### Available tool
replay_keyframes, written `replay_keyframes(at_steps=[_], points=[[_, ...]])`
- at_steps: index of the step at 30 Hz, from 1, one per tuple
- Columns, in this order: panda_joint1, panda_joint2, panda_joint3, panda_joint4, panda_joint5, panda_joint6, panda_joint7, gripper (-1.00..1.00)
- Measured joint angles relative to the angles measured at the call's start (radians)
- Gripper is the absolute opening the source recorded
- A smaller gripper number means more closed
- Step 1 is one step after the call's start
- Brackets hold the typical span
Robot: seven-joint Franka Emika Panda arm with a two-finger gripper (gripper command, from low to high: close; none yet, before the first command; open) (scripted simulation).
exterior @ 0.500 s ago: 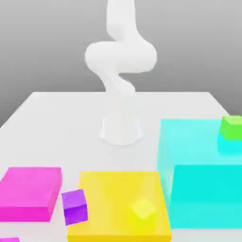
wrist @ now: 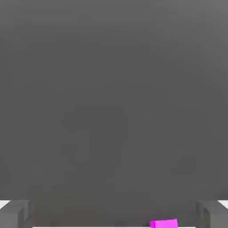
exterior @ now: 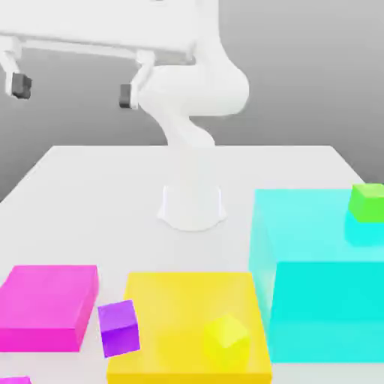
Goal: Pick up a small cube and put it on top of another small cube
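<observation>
**Gripper swings into view, high and wide open**

Now the gripper (exterior: 73, 85) is showing up at the top of the exterior view, where half a second ago just the arm's bent column was standing. The hand is stretching out toward that view's left, well above the table (exterior: 90, 187), and its two dark fingertips (exterior: 21, 84) are hanging spread far apart with nothing between them.

Down on the table, nothing is stirring. The purple cube (exterior: 118, 328) is sitting exactly where it was, at the near edge, tucked between the flat magenta block (exterior: 46, 306) and the flat yellow block (exterior: 180, 307), just beside both. The pink cube (exterior: 15, 380) is peeking in at the very bottom corner on the exterior view's left, cut off by the frame, in front of the magenta block and a little apart from the purple cube. Both are lying far below the gripper and farther from the camera than it.

A yellow cube (exterior: 226, 339) is resting on the yellow block, and a green cube (exterior: 367, 202) is perched on the tall cyan block (exterior: 315, 300) at the right.

From the hand view, the camera is looking out at grey background, with the two fingers (wrist: 15, 213) framing the picture's lower corners, wide apart. Between them, closer to one finger, a sliver of magenta (wrist: 164, 223) is sitting on a thin white strip of table; whether that is the cube or the block, I cannot tell.
</observation>
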Motion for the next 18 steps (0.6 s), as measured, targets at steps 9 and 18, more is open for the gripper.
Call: replay_keyframes(at_steps=[9,18], points=[[-0.085,0.331,-0.039,0.065,0.088,0.061,-0.194,0.0],[-0.211,0.66,-0.011,0.132,0.178,0.126,-0.383,0.0]])
